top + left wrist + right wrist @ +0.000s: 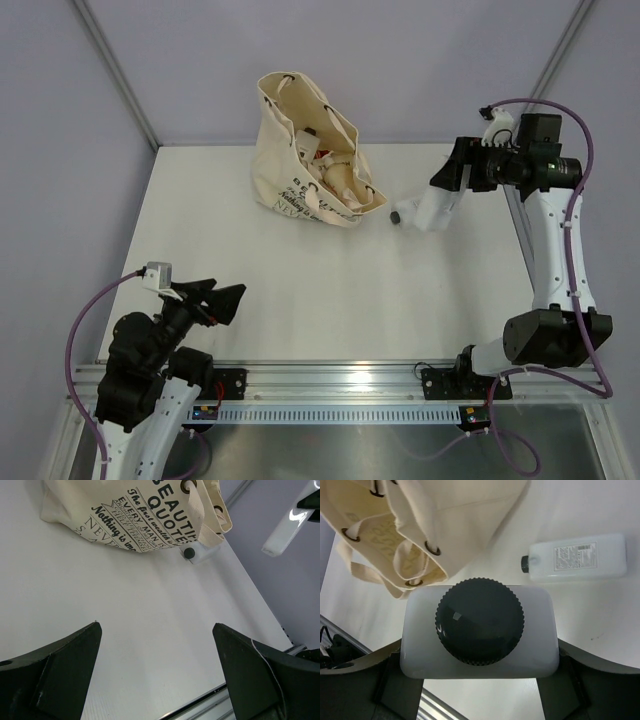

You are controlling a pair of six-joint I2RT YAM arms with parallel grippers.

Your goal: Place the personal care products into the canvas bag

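My right gripper (479, 672) is clamped on a flat white bottle (420, 635), a dark finger (365, 690) against each narrow side, and its black ribbed cap (480, 621) faces straight into my camera. Up and to the left slumps the cream canvas bag (465, 515), showing dark eyelets (432, 548) and a strap loop (370, 575). A second white bottle (577, 556) lies on its side on the white table (600, 630), printed label up, its small dark cap towards the bag but apart from it.
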